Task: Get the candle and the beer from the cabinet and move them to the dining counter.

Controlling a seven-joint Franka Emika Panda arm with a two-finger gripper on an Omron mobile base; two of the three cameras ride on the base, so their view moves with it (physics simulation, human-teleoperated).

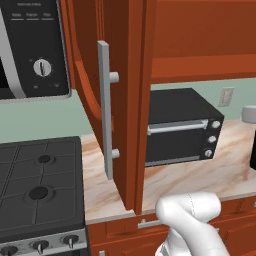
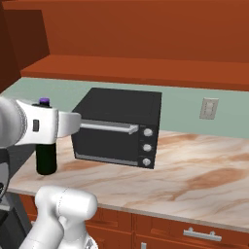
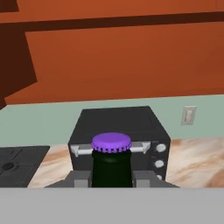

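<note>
You have the beer point(image 3: 111, 164) in the gripper point(image 3: 111, 178): in the hand view its purple cap sits dead centre, just above the two dark fingertips point(image 3: 78, 178) that stand on either side of the dark glass neck, the jaws drawn in tight against it. In the right base view the same bottle point(image 2: 46, 158) shows as a dark body below the white forearm, with the cap poking up above it; the arm crosses in front of the neck, so you cannot tell from there whether the base rests on the countertop point(image 2: 194, 170) or hangs just clear of it.

Just beyond the bottle you see a black toaster oven point(image 2: 119, 127) with a grey bar handle and three knobs down its right side, standing on the marbled beige countertop against the pale green wall. A white wall outlet point(image 2: 209, 108) sits to the right of the oven.

Above, the cabinet point(image 1: 200, 40) spans the wall, and in the left base view its open door point(image 1: 125, 100) swings out toward you, the long grey bar handle point(image 1: 105, 110) facing the camera and hiding the left end of the oven. To the left of that door lies the black gas stove point(image 1: 40, 185), with a microwave point(image 1: 30, 45) mounted above it.
</note>
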